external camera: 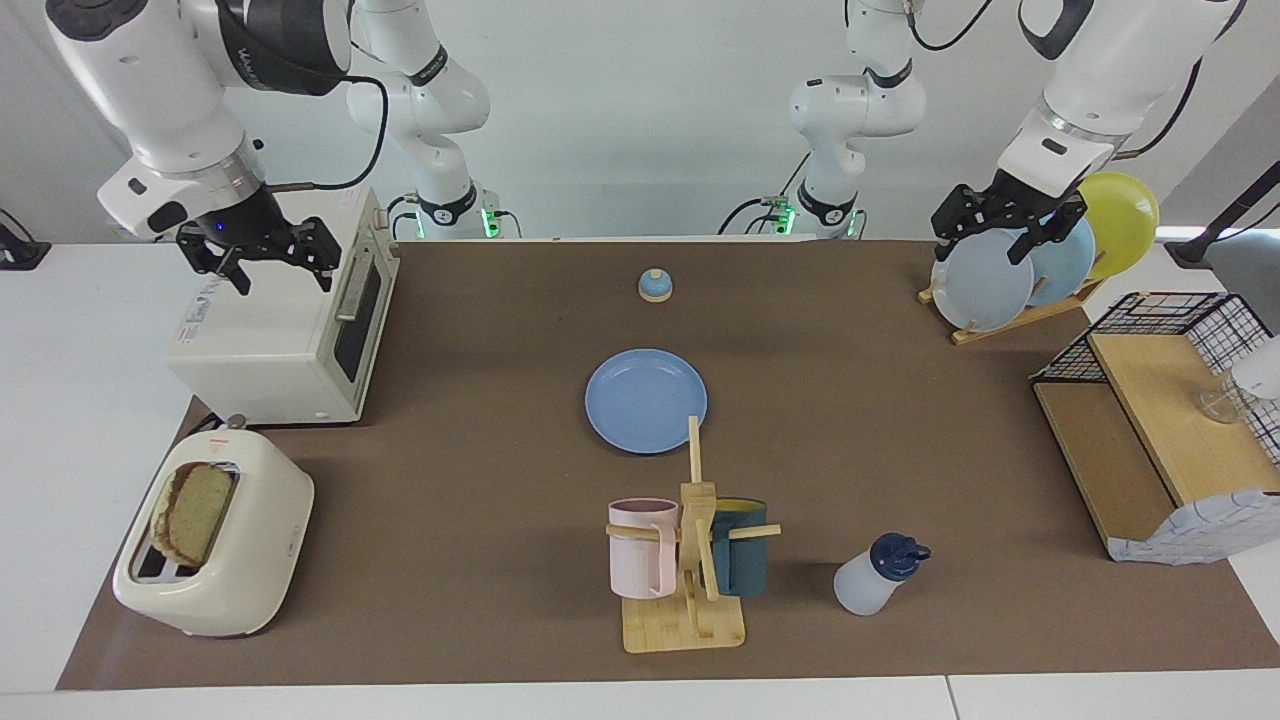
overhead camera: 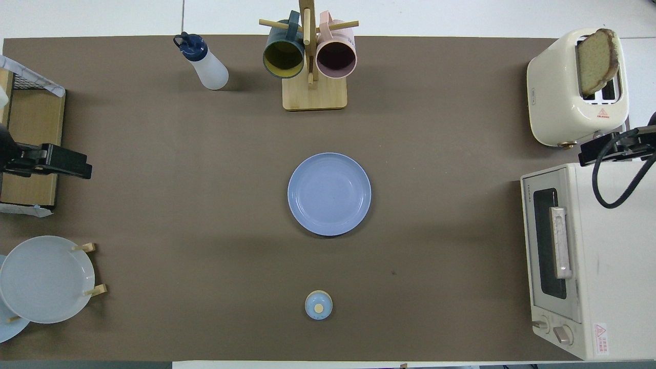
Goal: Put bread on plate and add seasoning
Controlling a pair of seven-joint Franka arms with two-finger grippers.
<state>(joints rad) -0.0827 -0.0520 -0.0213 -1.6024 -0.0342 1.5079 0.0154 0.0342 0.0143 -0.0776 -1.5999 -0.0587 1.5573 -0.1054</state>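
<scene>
One slice of bread (external camera: 196,512) stands upright in the toaster (external camera: 215,540) at the right arm's end of the counter; light, soft, crumbly, best pinched gently by its exposed top edge; right hand (external camera: 262,262) above the toaster oven (external camera: 290,330) and left hand (external camera: 1003,226) near the wooden crate both gape wide, empty.

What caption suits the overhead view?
Empty blue plate mid-table, bread slice in toaster, seasoning bottle beside mug rack.

Bread (external camera: 195,512) in toaster (external camera: 240,590); plate (external camera: 645,400) mid-table, between bell (external camera: 655,286) and mug rack (external camera: 690,620).
</scene>
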